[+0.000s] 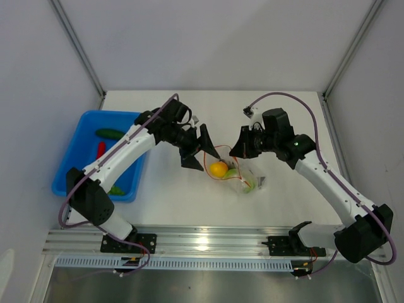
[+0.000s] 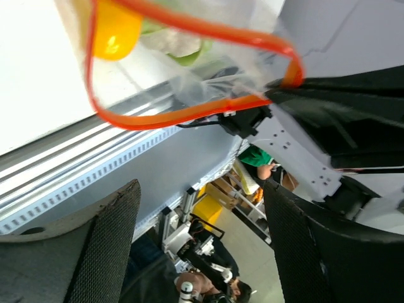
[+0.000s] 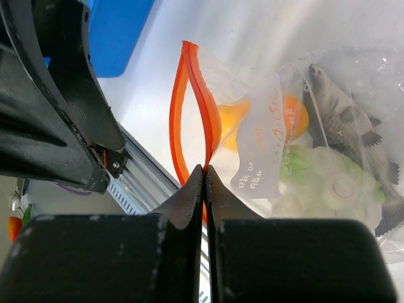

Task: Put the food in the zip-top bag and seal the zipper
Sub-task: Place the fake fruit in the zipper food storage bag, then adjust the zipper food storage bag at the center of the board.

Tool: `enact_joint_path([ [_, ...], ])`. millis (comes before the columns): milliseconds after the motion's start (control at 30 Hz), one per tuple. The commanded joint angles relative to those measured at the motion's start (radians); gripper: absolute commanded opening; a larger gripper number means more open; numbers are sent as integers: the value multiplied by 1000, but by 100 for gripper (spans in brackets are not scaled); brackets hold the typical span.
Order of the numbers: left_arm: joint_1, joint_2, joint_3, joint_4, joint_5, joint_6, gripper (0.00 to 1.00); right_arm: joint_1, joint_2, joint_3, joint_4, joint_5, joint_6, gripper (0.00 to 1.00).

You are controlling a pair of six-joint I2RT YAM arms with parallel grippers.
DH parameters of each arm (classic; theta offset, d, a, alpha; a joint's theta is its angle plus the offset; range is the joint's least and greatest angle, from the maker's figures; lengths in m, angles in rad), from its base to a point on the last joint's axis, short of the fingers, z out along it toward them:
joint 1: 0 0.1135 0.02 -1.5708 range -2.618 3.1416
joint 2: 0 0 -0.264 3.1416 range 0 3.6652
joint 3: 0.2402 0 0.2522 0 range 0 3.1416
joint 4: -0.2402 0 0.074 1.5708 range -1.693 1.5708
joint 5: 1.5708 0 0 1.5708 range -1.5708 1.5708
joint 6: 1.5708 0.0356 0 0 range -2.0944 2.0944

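Note:
The clear zip-top bag [image 1: 243,178] lies at mid table with its mouth open. Its orange-red zipper [image 3: 189,76] forms a loop, also seen in the left wrist view [image 2: 183,115]. My right gripper [image 3: 205,169] is shut on one end of the zipper; it also shows in the top view [image 1: 235,151]. Inside the bag are an orange-yellow piece [image 1: 218,169], a white-green leafy vegetable [image 3: 319,183] and a grey fish-shaped toy [image 3: 347,120]. My left gripper [image 1: 197,153] is open and empty just left of the mouth [image 2: 202,189]. A dark green cucumber [image 1: 110,133] and a red chili [image 1: 101,149] lie in the tray.
A blue plastic tray [image 1: 76,151] stands at the left of the table, with another green piece [image 1: 117,189] near its front edge. An aluminium rail [image 1: 208,240] runs along the near table edge. Frame posts rise at the back corners.

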Motion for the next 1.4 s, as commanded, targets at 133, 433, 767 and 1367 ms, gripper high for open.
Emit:
enact_joint_path([
  [133,-4,-72,-181,86,11,-34,78,2,30,87,2,-8,35,0],
  [433,-7,64,-87,143,-53,-31,73,2,13,81,12,-20,60,0],
  [767,-19,134,-59,97,-131,59,37,2,1,89,-1,-13,71,0],
  [1367,-22,69,44,-10,-374,161,1,2,1,122,-63,20,60,0],
])
